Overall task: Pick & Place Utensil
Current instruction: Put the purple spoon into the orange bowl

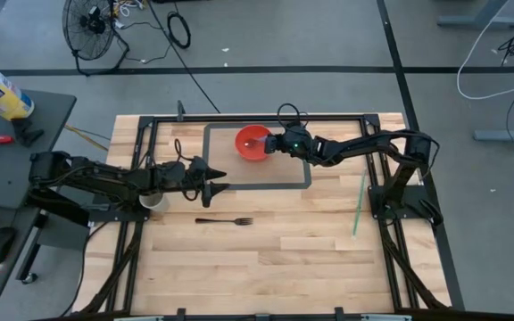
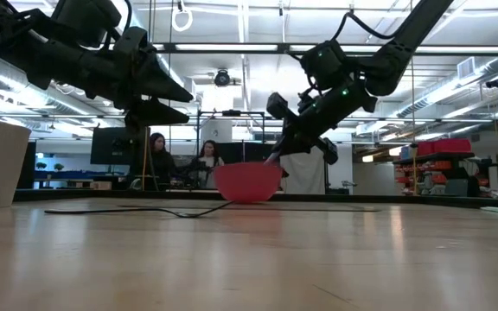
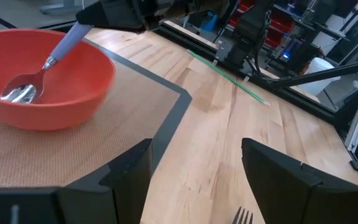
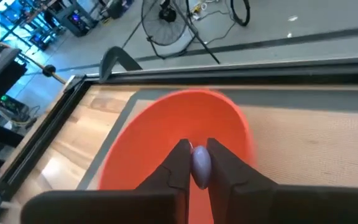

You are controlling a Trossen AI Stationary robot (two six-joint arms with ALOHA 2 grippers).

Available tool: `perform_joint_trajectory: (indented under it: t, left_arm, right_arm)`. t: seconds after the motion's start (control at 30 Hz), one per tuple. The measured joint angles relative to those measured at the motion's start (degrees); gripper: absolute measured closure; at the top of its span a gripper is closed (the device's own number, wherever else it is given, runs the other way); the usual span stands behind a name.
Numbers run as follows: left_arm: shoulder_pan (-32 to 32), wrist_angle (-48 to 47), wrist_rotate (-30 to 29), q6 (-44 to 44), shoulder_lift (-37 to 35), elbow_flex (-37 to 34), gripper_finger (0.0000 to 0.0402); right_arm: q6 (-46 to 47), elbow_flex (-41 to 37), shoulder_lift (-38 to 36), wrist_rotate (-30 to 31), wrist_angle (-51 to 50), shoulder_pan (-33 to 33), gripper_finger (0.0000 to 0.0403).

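A red bowl [image 1: 251,144] stands on a brown mat [image 1: 230,174] at the far middle of the table. A spoon [image 3: 42,65] with a lavender handle slants down into it, held by my right gripper [image 1: 276,144], which is shut on the handle just right of the bowl. A dark fork [image 1: 224,221] lies flat on the bare wood nearer the front. My left gripper [image 1: 219,187] hovers open above the mat's near edge, beyond the fork, with nothing between its fingers [image 3: 135,165]. My right gripper pinches the free end of the spoon's lavender handle [image 4: 201,163] between its two fingers. The fingers come slanting down from the table's right side, roughly along the handle. The spoon tilts downward, its metal head [image 3: 18,93] low inside the red bowl near the floor.
A white cup [image 1: 153,201] stands under the left arm at the table's left. A green straw [image 1: 358,205] lies on the wood at the right. A black frame [image 1: 257,117] runs along the table's far and side edges. Bare wood spreads toward the near edge.
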Motion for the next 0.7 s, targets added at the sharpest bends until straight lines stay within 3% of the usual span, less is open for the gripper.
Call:
perform_joint_trajectory:
  t: [0.7]
  left_arm:
    - [0.0, -0.1, 0.2, 0.0, 0.0, 0.0, 0.0152]
  right_arm:
    - [4.5, -0.1, 0.0, -0.5, -0.4, 0.0, 0.0369]
